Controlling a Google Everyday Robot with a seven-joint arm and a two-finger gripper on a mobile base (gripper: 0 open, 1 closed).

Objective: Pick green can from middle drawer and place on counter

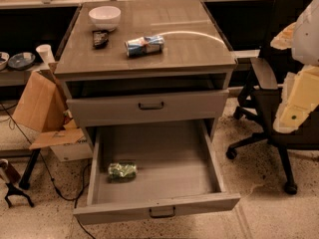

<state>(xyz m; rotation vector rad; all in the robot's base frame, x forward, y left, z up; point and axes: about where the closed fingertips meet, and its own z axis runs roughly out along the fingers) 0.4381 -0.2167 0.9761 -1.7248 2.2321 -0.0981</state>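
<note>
The green can [122,171] lies on its side in the front left part of the middle drawer [157,209], which is pulled far out at the bottom of the grey cabinet. The counter [174,49] is the glossy wood-grain top above it. My gripper [294,113] and arm show as white and cream parts at the right edge of the camera view. It is above counter height, well to the right of the cabinet and far from the can. It holds nothing that I can see.
On the counter lie a blue-and-white can [144,46], a white bowl [104,17] and a small dark object [100,38]. The shallower upper drawer [149,106] is slightly out. A black office chair [269,98] stands right of the cabinet, a cardboard box [42,108] left.
</note>
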